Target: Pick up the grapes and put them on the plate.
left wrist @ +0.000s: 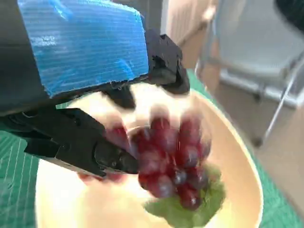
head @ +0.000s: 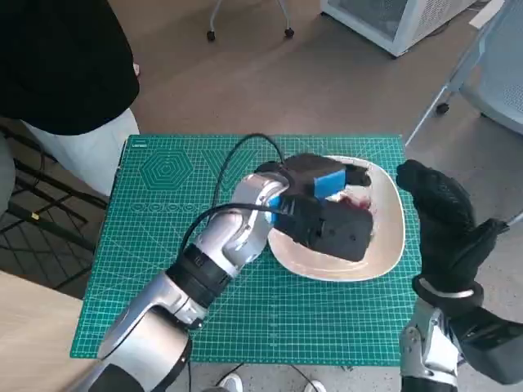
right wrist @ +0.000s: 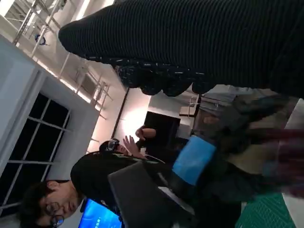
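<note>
Under left hand (head: 327, 208), blurred grapes (left wrist: 173, 159)

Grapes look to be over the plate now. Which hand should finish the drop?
Left. The left hand already holds the grapes just over the plate. The right hand hangs beside the plate's rim, holding nothing.

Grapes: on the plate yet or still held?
Cannot tell: the grapes are over the plate, at the left hand's fingers, blurred.
</note>
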Controlling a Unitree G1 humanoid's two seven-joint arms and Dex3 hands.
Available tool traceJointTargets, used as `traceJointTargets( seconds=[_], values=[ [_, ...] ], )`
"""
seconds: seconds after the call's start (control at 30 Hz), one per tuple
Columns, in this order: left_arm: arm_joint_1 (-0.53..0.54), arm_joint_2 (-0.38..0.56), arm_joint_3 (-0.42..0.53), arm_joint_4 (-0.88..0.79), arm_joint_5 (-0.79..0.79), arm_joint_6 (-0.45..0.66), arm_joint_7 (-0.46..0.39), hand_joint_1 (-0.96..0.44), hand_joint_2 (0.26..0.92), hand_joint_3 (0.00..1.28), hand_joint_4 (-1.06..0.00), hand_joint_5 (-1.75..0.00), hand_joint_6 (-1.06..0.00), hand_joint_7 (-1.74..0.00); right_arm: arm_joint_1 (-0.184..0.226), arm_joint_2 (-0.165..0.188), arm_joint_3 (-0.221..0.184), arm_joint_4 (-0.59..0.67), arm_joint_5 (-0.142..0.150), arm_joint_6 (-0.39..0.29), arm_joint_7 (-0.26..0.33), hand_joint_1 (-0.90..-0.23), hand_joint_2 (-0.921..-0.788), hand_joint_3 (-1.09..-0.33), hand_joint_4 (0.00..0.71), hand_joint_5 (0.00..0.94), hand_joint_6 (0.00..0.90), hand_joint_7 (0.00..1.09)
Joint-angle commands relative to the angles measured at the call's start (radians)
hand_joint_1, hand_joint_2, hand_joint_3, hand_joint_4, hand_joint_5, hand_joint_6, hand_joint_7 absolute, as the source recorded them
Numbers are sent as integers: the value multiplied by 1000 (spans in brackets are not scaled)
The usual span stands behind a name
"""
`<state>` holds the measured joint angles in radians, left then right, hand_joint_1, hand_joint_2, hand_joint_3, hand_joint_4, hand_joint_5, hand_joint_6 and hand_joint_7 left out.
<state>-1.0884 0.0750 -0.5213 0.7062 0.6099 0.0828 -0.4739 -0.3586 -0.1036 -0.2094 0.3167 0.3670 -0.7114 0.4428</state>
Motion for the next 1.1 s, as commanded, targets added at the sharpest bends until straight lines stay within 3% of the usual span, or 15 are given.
traceJointTargets(
  seconds=[0.03,0.37,0.73,0.97,1.1],
  values=[
    [-26,6,3,5,-3,-5,3,-489,912,16,-3,-10,-106,-2,15,9,4,16,-8,1,-10,-426,-921,-500,366,0,253,243],
    [39,58,92,7,-115,-168,36,-494,920,23,1,1,-82,0,15,14,11,3,-19,5,-22,-422,-921,-504,366,1,255,238],
    [158,92,419,155,-552,-451,-62,-520,921,89,1,1,-68,-2,27,11,16,-27,-22,14,-34,-429,-921,-499,371,2,260,233],
    [293,46,587,87,-767,-538,-55,-488,921,193,-2,-1,-90,-12,21,11,16,-13,-30,4,-39,-421,-921,-501,370,2,261,229],
    [361,36,634,53,-829,-591,-57,-459,921,273,-24,-9,-113,-21,14,12,18,0,-39,-3,-44,-416,-921,-507,370,1,261,227]
  ],
)
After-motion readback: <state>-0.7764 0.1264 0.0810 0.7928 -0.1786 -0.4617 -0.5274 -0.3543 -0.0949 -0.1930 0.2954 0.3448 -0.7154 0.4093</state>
